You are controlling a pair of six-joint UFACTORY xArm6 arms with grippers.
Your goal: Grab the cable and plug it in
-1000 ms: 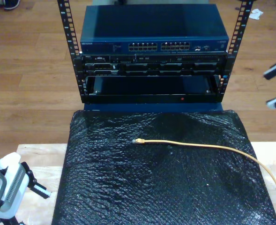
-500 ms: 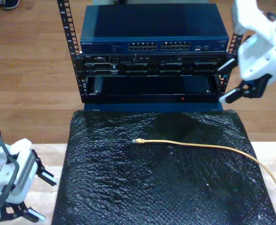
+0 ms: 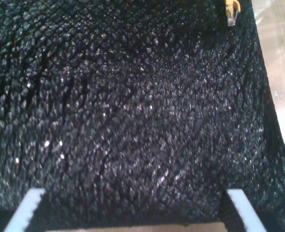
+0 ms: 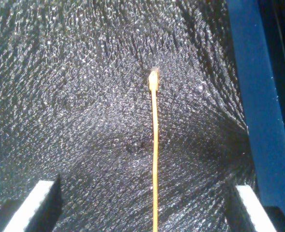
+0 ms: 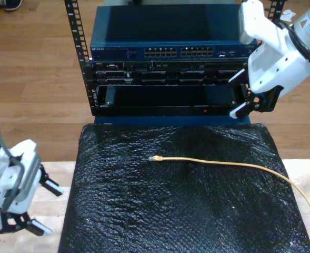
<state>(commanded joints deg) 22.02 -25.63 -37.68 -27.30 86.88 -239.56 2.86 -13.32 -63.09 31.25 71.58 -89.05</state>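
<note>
Within 1 second, both arms swung in toward the black textured foam mat [image 5: 181, 211]: my second gripper [image 5: 248, 103] above its rack-side edge, jaws wide, lined up along the thin yellow network cable [image 4: 155, 159]; my first gripper [image 5: 32, 208] beside the mat, also wide. Cable untouched, flat mid-mat, clear plug [image 5: 155, 158] free.

A pale wooden table [image 5: 49, 169] sits below me, covered by a black bubbly mat [image 5: 181, 211]. The yellow cable [image 5: 223, 163] lies on the mat, its plug [image 5: 155, 158] near the middle.

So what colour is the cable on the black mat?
Yellow-orange cable, with a small clear plug at its tip; clearest in the second wrist view.
</note>
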